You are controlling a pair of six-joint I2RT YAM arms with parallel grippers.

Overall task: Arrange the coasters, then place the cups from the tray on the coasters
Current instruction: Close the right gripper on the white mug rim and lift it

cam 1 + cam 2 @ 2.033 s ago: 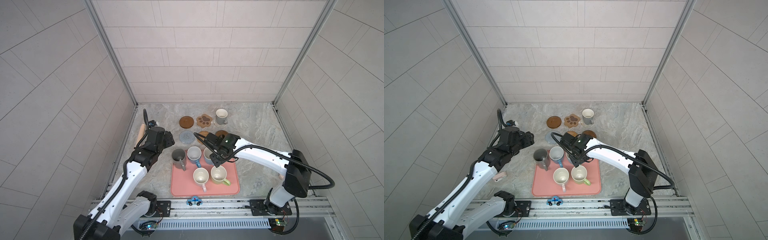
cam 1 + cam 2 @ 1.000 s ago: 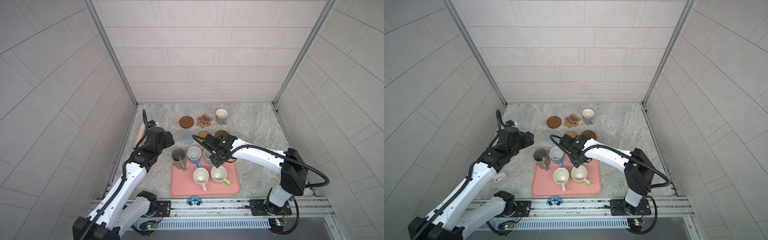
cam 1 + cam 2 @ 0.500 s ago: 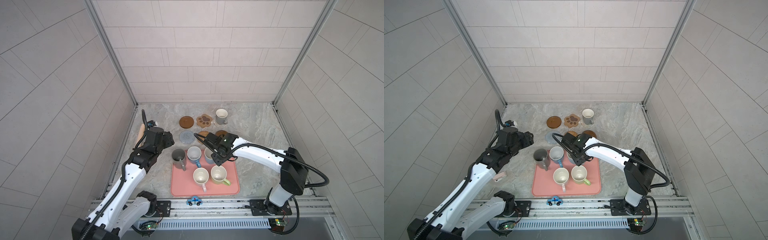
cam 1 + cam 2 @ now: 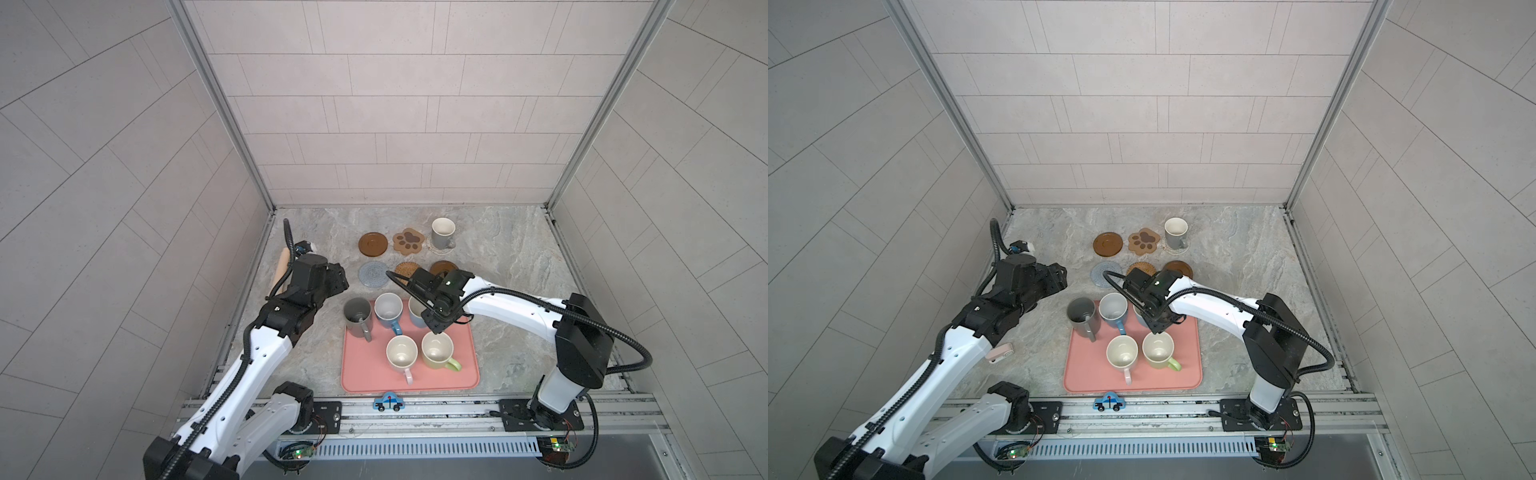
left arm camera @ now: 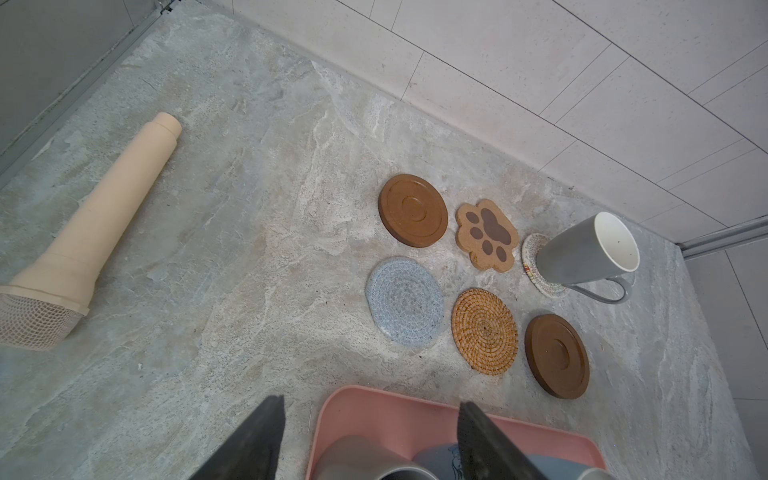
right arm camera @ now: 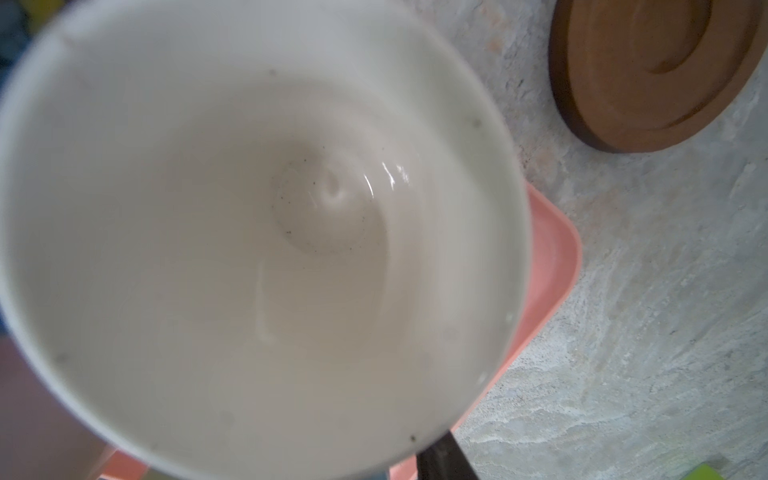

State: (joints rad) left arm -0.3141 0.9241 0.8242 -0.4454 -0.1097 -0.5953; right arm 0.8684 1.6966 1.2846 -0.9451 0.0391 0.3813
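Marbled grey surface point(image 4: 498, 257) carries the salmon-pink tray point(image 4: 365, 374) at its near edge, and five mugs stand upright on the tray. The tall dark grey mug point(image 4: 357, 318) is at the far left corner. Next along the far row come a blue mug point(image 4: 388, 309) and a second blue mug point(image 4: 412, 311), largely hidden by the right arm. In the near row the pink mug point(image 4: 402, 353) and the yellow-green mug point(image 4: 436, 351) stand side by side, both showing bare cream insides.

The right gripper point(image 4: 432, 322) reaches down at the second blue mug's rim. The right wrist view is filled by its white glazed inside, flecked with a few dark specks. Whether the jaws have closed on it cannot be told.

The left gripper point(image 5: 370, 402) hangs above the tray's far left corner, fingers spread and holding nothing.

Beyond the tray, the short grey mug point(image 4: 442, 232) stands on the cream woven coaster point(image 4: 439, 250). The paw-print coaster point(image 4: 408, 241), two brown discs point(image 4: 372, 244) point(image 4: 441, 266), the grey-blue coaster point(image 4: 374, 274) and the rattan coaster point(image 4: 404, 269) lie bare.
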